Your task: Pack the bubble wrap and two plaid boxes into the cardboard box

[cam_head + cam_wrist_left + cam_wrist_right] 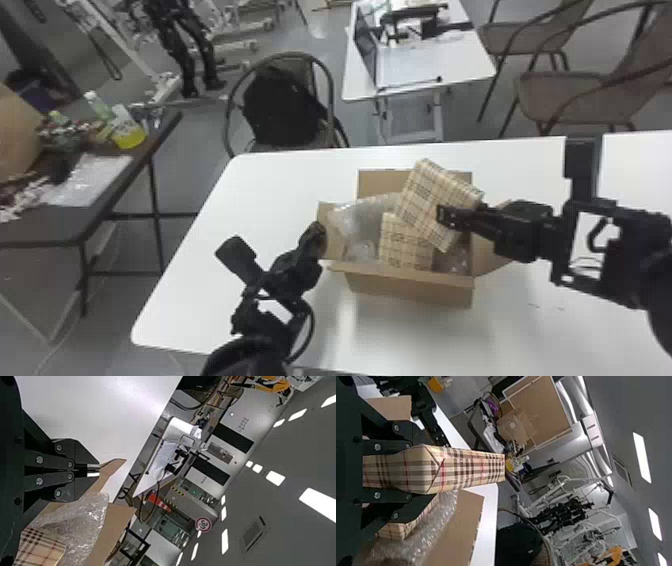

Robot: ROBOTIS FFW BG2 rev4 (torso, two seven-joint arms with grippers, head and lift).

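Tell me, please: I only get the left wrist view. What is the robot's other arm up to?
Observer: Its right gripper has a plaid box between its fingers, as the right wrist view shows.
Visitor: Oh! Is it holding that level?
Observer: No, in the head view the held box is tilted.
Visitor: And how many plaid boxes are there? I see just one.
Observer: Two: the head view shows a second plaid box sitting inside the open cardboard box.
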